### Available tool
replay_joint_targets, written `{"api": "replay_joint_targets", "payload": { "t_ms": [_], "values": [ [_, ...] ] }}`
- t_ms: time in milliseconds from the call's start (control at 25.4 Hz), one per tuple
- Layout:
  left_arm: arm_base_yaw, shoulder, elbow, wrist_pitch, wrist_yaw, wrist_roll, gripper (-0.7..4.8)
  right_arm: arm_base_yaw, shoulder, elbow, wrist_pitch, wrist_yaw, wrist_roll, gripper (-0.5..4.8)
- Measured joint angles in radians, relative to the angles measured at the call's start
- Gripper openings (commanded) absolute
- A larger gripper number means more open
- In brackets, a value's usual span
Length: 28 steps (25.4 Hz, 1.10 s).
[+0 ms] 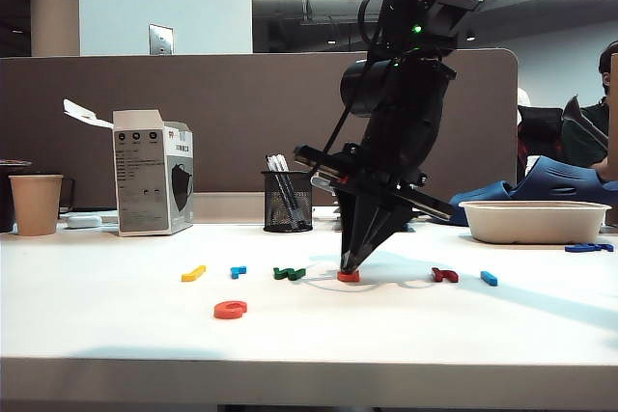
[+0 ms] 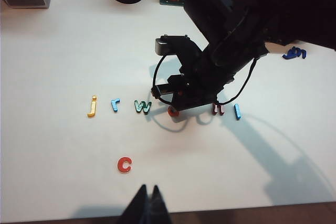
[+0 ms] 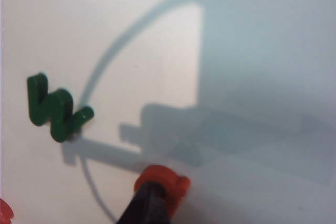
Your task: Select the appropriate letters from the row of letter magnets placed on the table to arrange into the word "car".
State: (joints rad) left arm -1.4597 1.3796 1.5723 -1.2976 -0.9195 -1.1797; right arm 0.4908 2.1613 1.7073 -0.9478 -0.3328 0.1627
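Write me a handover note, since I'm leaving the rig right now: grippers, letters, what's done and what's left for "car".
Right gripper: shut on the orange-red a, tips down at the row, the a at the table.
Left gripper: shut, empty, hovering near the front edge.
Done: orange-red c pulled out in front of the row.
Left: place the a beside the c, then fetch the light-blue r, lying between the yellow j and green w.
Leave the dark red letter and blue bar.

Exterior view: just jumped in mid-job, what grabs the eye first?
The black right gripper, jaws shut, comes down mid-table on the orange-red letter a in the row. The orange-red c lies alone nearer the front edge of the white table. The left gripper, shut, hangs apart over that front edge.
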Motion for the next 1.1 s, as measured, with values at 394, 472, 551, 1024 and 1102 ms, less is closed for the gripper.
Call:
{"api": "replay_joint_targets", "payload": {
  "t_ms": [394, 472, 551, 1024, 1102],
  "values": [
    [0.000, 0.000, 0.000, 0.000, 0.000, 0.000, -0.05, 0.032, 0.002, 0.000, -0.061, -0.024, -0.007, -0.06],
    [0.000, 0.000, 0.000, 0.000, 0.000, 0.000, -0.05, 0.051, 0.003, 0.000, -0.069, -0.034, -0.007, -0.06],
    [0.000, 0.000, 0.000, 0.000, 0.000, 0.000, -0.05, 0.074, 0.005, 0.000, -0.082, -0.041, -0.007, -0.06],
    [0.000, 0.000, 0.000, 0.000, 0.000, 0.000, -0.05, 0.134, 0.010, -0.004, -0.119, -0.088, 0.045, -0.06],
    [0.000, 0.000, 0.000, 0.000, 0.000, 0.000, -0.05, 0.141, 0.010, -0.004, -0.121, -0.089, 0.061, -0.06]
  ]
}}
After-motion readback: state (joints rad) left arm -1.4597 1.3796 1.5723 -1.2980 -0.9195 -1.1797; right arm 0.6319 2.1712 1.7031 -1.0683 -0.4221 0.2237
